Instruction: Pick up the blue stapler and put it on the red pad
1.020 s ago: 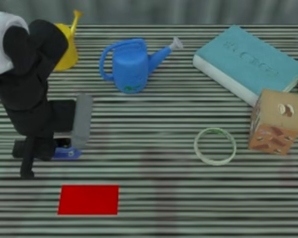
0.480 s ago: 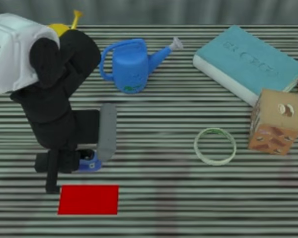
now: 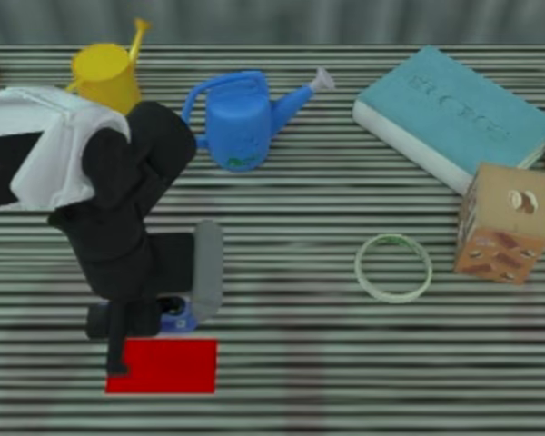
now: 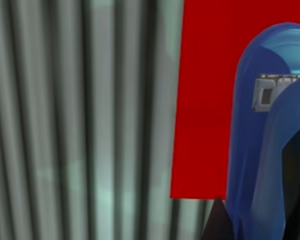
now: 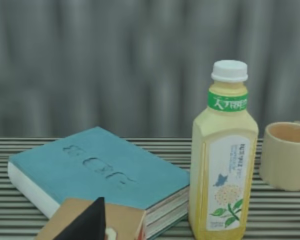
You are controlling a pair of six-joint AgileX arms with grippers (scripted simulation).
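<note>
My left gripper [image 3: 159, 320] is shut on the blue stapler [image 3: 178, 318], a small blue piece of which shows beside the black hand. It hangs at the far edge of the red pad [image 3: 168, 368], a flat rectangle near the front left of the table. In the left wrist view the blue stapler [image 4: 270, 140] fills the space between my dark fingertips [image 4: 217, 222], and its rounded end lies over the red pad [image 4: 210, 100]. The arm hides whether the stapler touches the pad. A dark part of my right gripper [image 5: 89, 224] shows only in the right wrist view, parked by the book.
A yellow watering can [image 3: 104, 77] and a blue watering can [image 3: 241, 118] stand at the back left. A teal book [image 3: 454, 113], a brown carton [image 3: 501, 222] and a tape ring [image 3: 393, 267] lie at the right. A yellow drink bottle [image 5: 222, 160] and a mug [image 5: 287, 155] stand beyond the book.
My left arm has carried the stapler toward the table's front and slightly right, from well behind the red pad to its far edge. The yellow watering can is now uncovered.
</note>
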